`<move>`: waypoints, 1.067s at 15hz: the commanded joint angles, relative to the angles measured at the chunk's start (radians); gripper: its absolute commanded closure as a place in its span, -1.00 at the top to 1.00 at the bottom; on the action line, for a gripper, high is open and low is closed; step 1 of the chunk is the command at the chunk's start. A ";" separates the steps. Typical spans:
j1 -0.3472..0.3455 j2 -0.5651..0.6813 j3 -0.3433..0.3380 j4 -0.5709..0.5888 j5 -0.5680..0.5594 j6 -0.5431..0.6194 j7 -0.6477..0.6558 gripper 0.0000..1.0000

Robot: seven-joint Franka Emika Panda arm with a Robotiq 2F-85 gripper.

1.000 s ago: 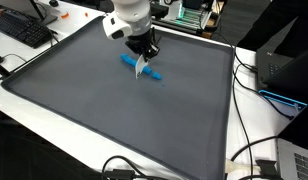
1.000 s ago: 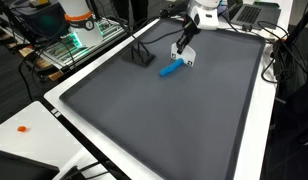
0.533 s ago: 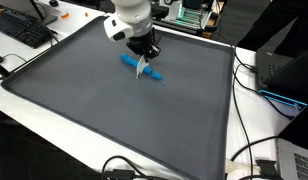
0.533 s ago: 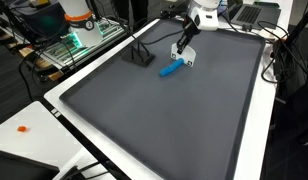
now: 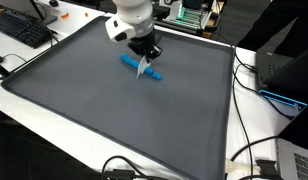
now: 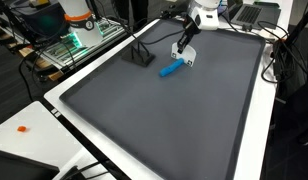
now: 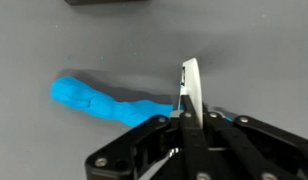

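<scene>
A lumpy blue roll, like modelling clay, lies on the dark grey mat (image 5: 104,110) in both exterior views (image 5: 128,62) (image 6: 171,70) and across the wrist view (image 7: 94,100). My gripper (image 5: 146,58) (image 6: 184,50) (image 7: 186,125) stands right over the roll's middle part, shut on a thin white blade-like piece (image 7: 191,85) (image 5: 144,69) (image 6: 190,62) held edge-down. The blade's lower edge is at the roll's middle part; whether it touches cannot be told. The fingers hide part of the roll.
A small black block (image 6: 142,57) (image 7: 107,2) lies on the mat beside the roll. A keyboard (image 5: 24,30) and cables (image 5: 249,150) lie off the mat. An orange bit (image 6: 24,128) sits on the white table edge.
</scene>
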 commanded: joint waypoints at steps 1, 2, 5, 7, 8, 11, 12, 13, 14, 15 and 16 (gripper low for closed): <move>-0.006 0.002 0.009 -0.010 0.015 0.005 -0.013 -0.98; -0.005 -0.003 0.007 -0.010 0.011 0.000 -0.011 -0.98; -0.007 -0.022 0.007 -0.014 0.009 -0.004 -0.015 -0.98; -0.004 -0.032 0.002 -0.016 0.000 -0.009 -0.008 -0.98; -0.004 -0.038 0.000 -0.017 -0.004 -0.009 -0.006 -0.98; -0.002 -0.057 -0.006 -0.017 -0.016 -0.013 -0.001 -0.98; -0.002 -0.064 -0.007 -0.016 -0.022 -0.014 0.000 -0.98; -0.002 -0.071 -0.010 -0.016 -0.026 -0.015 0.001 -0.98; -0.002 -0.079 -0.012 -0.016 -0.031 -0.015 0.003 -0.98; -0.003 -0.086 -0.014 -0.016 -0.036 -0.015 0.002 -0.98; -0.004 -0.092 -0.017 -0.016 -0.041 -0.016 0.005 -0.98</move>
